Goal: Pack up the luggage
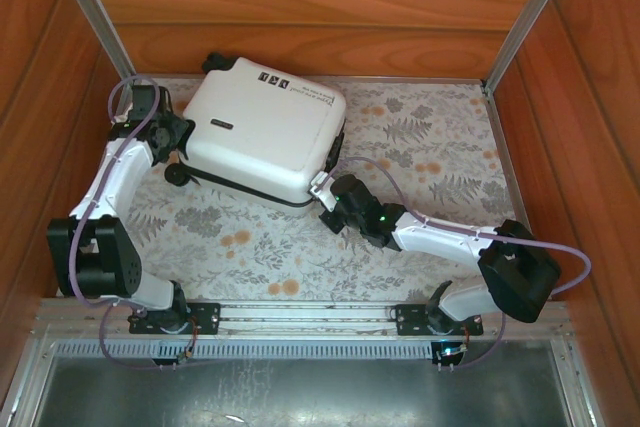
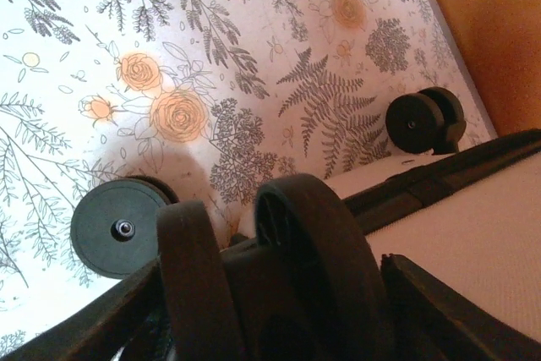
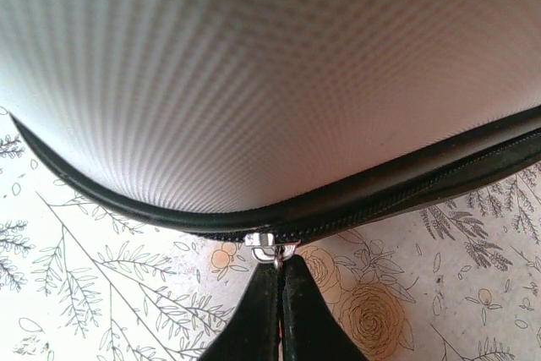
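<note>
The luggage [image 1: 265, 132] lies flat and closed at the back left of the table, a white shell [image 3: 270, 82] with a black zipper trim [image 3: 406, 188]. My left gripper [image 1: 178, 142] is at its left end among the black wheels. In the left wrist view a twin caster wheel [image 2: 313, 251] sits between the spread fingers [image 2: 423, 302] of my left gripper [image 2: 270, 302], with a thin gap showing on the right side. My right gripper [image 1: 322, 190] is at the near right corner. Its fingers [image 3: 281, 293] are shut on the pull tab hanging from the silver zipper slider [image 3: 271, 247].
A floral cloth [image 1: 420, 147] covers the table. Wooden walls [image 1: 300, 7] close in the back and both sides. Two more wheels [image 2: 121, 227] [image 2: 420, 122] stand beside the left gripper. A metal rail [image 1: 300, 317] runs along the near edge.
</note>
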`<state>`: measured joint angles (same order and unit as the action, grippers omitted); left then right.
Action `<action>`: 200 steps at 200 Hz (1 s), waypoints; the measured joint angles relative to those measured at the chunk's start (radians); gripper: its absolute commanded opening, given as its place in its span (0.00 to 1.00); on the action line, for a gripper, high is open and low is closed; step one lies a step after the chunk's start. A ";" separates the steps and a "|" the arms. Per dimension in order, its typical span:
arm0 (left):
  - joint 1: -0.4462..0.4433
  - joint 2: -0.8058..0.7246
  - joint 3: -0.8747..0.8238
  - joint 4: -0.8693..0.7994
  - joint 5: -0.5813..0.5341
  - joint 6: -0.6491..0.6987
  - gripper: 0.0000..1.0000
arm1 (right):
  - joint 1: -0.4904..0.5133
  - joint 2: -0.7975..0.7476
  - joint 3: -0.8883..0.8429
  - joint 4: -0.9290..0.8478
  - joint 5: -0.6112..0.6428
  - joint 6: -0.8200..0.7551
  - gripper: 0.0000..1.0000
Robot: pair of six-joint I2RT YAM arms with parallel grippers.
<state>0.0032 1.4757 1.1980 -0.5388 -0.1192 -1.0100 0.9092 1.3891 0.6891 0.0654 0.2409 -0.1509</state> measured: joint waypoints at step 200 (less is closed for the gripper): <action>0.061 0.051 0.000 0.066 0.134 0.047 0.00 | -0.030 -0.003 -0.073 0.128 0.016 0.023 0.00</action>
<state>0.0639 1.5269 1.1984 -0.4728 0.0151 -0.9630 0.8795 1.3865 0.6163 0.1936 0.2565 -0.1280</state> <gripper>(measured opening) 0.449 0.048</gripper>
